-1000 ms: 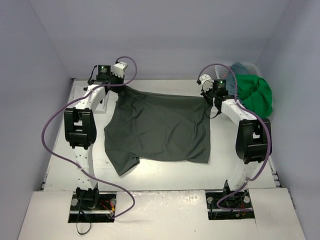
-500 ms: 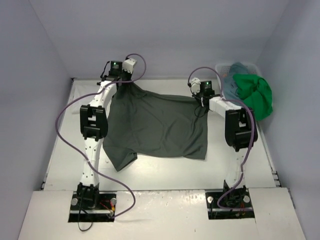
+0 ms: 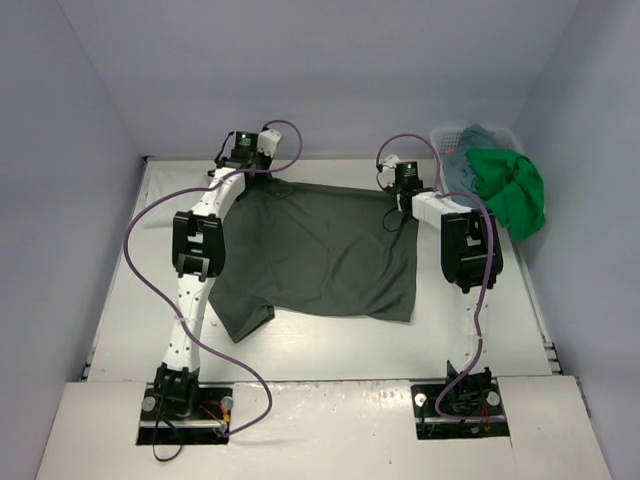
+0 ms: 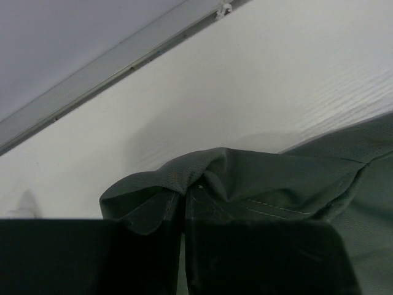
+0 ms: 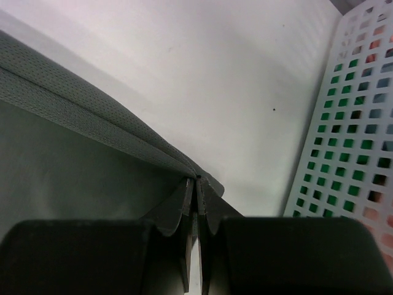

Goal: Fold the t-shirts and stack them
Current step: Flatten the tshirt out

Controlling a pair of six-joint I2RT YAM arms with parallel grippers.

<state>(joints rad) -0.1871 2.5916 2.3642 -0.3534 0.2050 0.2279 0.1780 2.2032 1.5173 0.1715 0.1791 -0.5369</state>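
The dark grey-green t-shirt [image 3: 320, 250] lies spread across the middle of the table. My left gripper [image 3: 246, 168] is shut on its far left corner; the pinched cloth [image 4: 202, 178] bunches over the fingers in the left wrist view. My right gripper [image 3: 402, 190] is shut on its far right corner, and the doubled hem [image 5: 92, 117] runs into the fingers in the right wrist view. A bright green shirt [image 3: 512, 190] and a teal-blue shirt [image 3: 470, 150] hang out of the basket. The white shirt lies folded at the far left of the table.
The white mesh basket [image 3: 447, 135] stands at the far right corner, close to my right gripper; its wall [image 5: 344, 135] fills the right side of the right wrist view. The back wall's edge [image 4: 110, 64] runs just beyond my left gripper.
Both grippers have moved inward toward each other along the far edge, still holding the shirt's corners. The shirt's far edge has dropped from lifted to lying flatter on the table.
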